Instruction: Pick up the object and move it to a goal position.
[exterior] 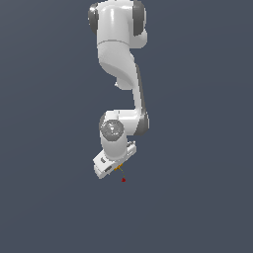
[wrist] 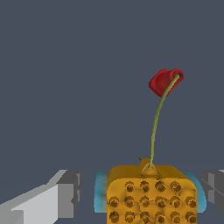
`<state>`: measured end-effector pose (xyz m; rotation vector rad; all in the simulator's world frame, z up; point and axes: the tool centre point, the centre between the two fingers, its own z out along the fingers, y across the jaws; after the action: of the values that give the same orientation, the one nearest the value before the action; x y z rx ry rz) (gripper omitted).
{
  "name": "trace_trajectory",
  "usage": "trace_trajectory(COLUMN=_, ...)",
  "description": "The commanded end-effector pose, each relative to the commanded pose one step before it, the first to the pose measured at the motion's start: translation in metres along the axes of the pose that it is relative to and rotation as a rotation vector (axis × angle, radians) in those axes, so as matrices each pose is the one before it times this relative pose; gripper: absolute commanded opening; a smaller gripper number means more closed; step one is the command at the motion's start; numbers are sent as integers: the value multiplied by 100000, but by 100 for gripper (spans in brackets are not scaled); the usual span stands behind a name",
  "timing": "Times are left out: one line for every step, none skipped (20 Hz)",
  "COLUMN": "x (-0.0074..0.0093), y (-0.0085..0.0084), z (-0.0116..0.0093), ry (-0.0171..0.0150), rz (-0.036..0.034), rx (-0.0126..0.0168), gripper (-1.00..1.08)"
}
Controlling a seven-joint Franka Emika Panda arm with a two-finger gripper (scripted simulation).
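Arm: the white Panda arm [exterior: 121, 74] hangs down through the exterior view, its wrist tilted so the claw points down and toward that view's right.
Claw: the gripper [exterior: 116, 168] sits at the arm's low end; in the wrist view its two grey fingers [wrist: 65, 194] stand on either side of the block, with a gap showing between each finger and the block's cyan sides, so it is partly spread and not clearly clamped.
Object: the orange-yellow block [wrist: 151, 194] lies between the fingers, its studded face toward the wrist camera, cyan patches on both flanks; in the exterior view it is only a small orange speck [exterior: 117, 168] at the fingertips.
Stem: a thin green stalk [wrist: 155, 127] rises from the block's far edge and curves away from the claw.
Red marker: a red blob [wrist: 164, 82] sits at the stalk's far end; in the exterior view the red dot [exterior: 123, 179] lies just beyond the fingertips, near the block but apart from it.
Background: plain dark grey-blue all round.
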<state>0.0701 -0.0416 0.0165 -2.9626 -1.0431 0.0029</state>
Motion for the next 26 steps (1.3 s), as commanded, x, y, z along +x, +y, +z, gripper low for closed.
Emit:
trace_trajectory(x=105, y=98, z=145, ry=141, rz=-16, rx=-139, gripper=100)
trace_trajectory(x=14, y=9, z=-21, ry=0, rz=0, rx=0, gripper=100)
trace_trajectory(x=0, y=0, z=0, ry=0, rz=0, rx=0, gripper=-100)
trace_trajectory(x=0, y=0, z=0, ry=0, rz=0, rx=0, gripper=-100)
trace_trajectory(x=0, y=0, z=0, ry=0, rz=0, rx=0, gripper=-100)
trace_trajectory(x=0, y=0, z=0, ry=0, rz=0, rx=0, gripper=-100)
trace_trajectory(x=0, y=0, z=0, ry=0, rz=0, rx=0, gripper=-100)
trace_trajectory(x=0, y=0, z=0, ry=0, rz=0, rx=0, gripper=-100)
trace_trajectory(x=0, y=0, z=0, ry=0, rz=0, rx=0, gripper=-100)
trace_trajectory(x=0, y=0, z=0, ry=0, rz=0, rx=0, gripper=-100)
trace_trajectory(x=0, y=0, z=0, ry=0, rz=0, rx=0, gripper=-100)
trace_trajectory(x=0, y=0, z=0, ry=0, rz=0, rx=0, gripper=-100)
trace_trajectory(x=-41, y=8, z=22, ry=-50, rz=47, rx=49, gripper=-100)
trace_trajectory(x=31, y=-32, z=-14, ry=0, rz=0, rx=0, gripper=-100)
trace_trajectory(x=37, y=-35, z=-86, ry=44, rz=122, rx=-49, gripper=-100)
trace_trajectory(x=81, y=-79, z=-126, ry=56, rz=163, rx=-62, gripper=-100)
trace_trajectory(x=109, y=-106, z=-180, ry=82, rz=238, rx=-90, gripper=-100)
trace_trajectory(x=149, y=-145, z=-226, ry=99, rz=288, rx=-110, gripper=-100)
trace_trajectory(x=178, y=-173, z=-279, ry=124, rz=361, rx=-137, gripper=-100)
trace_trajectory(x=211, y=-205, z=-330, ry=146, rz=426, rx=-162, gripper=-100)
trace_trajectory(x=243, y=-236, z=-381, ry=169, rz=492, rx=-187, gripper=-100)
trace_trajectory(x=277, y=-268, z=-430, ry=190, rz=553, rx=-210, gripper=-100)
trace_trajectory(x=311, y=-301, z=-479, ry=211, rz=615, rx=-233, gripper=-100)
trace_trajectory(x=341, y=-330, z=-530, ry=234, rz=682, rx=-259, gripper=-100)
trace_trajectory(x=373, y=-360, z=-579, ry=256, rz=745, rx=-283, gripper=-100)
trace_trajectory(x=405, y=-390, z=-628, ry=278, rz=808, rx=-307, gripper=-100)
